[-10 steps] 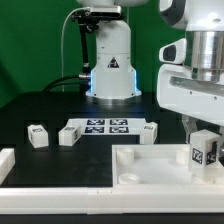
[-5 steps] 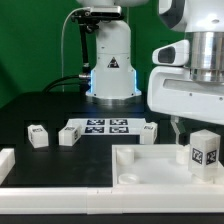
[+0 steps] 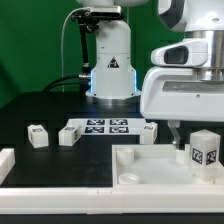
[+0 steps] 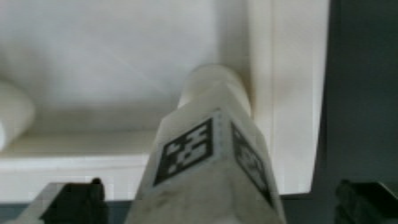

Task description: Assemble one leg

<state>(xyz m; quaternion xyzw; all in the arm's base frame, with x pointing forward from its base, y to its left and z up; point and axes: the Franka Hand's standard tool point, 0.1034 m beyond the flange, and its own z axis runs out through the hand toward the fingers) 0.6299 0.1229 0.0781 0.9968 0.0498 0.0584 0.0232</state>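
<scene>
The jaws gape wide and grip nothing; the leg (image 3: 205, 152) stands upright between them, apparently seated in the white top's (image 3: 140, 165) corner.

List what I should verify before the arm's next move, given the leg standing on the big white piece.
1. Tool open: ok. In the wrist view its fingertips sit wide of the leg, with a gap on each side.
2. Leg released: ok. Nothing grips it.
3. Leg upright on the large white piece: ok.
4. Leg fully seated in that piece: cannot tell. The joint is not visible.
5. Other legs on the table by the marker board: ok. Three are in view, apart from one another.
</scene>
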